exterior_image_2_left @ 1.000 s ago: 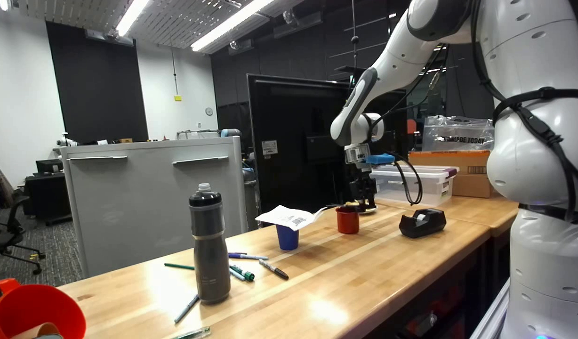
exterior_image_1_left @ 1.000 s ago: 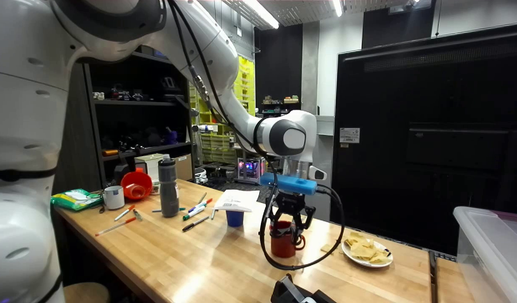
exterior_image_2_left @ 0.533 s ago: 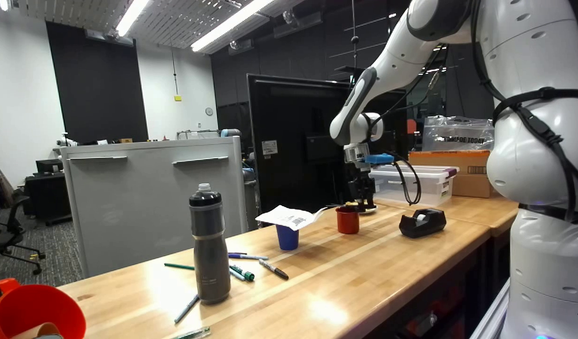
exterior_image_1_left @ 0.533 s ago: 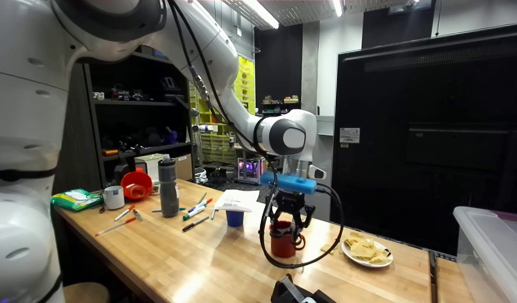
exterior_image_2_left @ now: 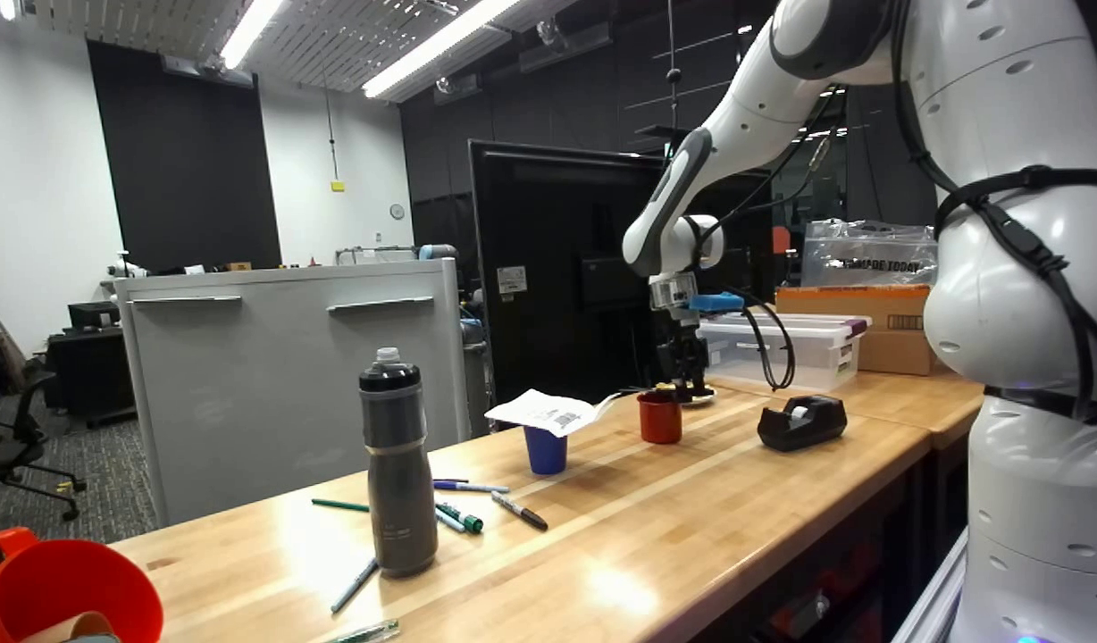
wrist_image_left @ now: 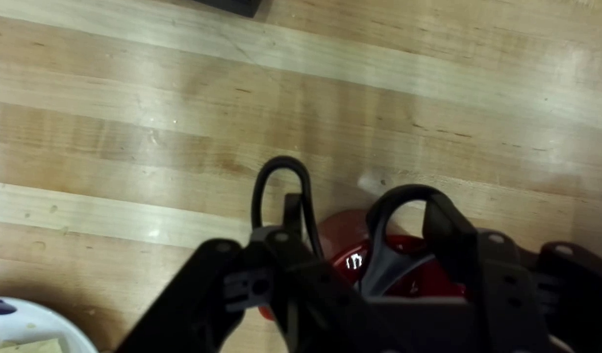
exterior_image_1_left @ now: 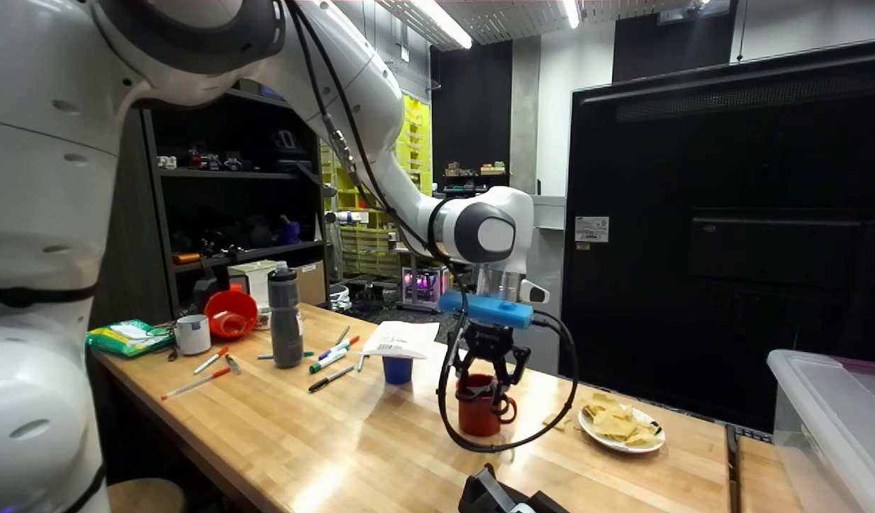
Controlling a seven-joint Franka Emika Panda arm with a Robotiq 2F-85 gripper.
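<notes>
- A lab, it seems: a robot arm (exterior_image_1_left: 375, 82) at a wooden table (exterior_image_1_left: 302, 427)
- Shelves (exterior_image_1_left: 241, 174) of gear (exterior_image_1_left: 213, 162), yellow bins (exterior_image_1_left: 370, 249) beyond
- A computer case (exterior_image_1_left: 422, 286) glowing pink
- Strip lights (exterior_image_2_left: 441, 47) along a slatted ceiling (exterior_image_2_left: 334, 45)
- A desk chair (exterior_image_2_left: 8, 455) on carpet (exterior_image_2_left: 115, 446)

gripper (exterior_image_2_left: 689, 394) by red mug (exterior_image_2_left: 660, 420), contact unclear | paper (exterior_image_2_left: 547, 412) atop blue cup (exterior_image_2_left: 546, 454) | bottle (exterior_image_2_left: 401, 487) upright

Arm (exterior_image_1_left: 378, 107) arched forward, wrist (exterior_image_1_left: 484, 231) bent, gripper (wrist_image_left: 365, 212) pointing down, fingers (wrist_image_left: 447, 233) apart.
</notes>
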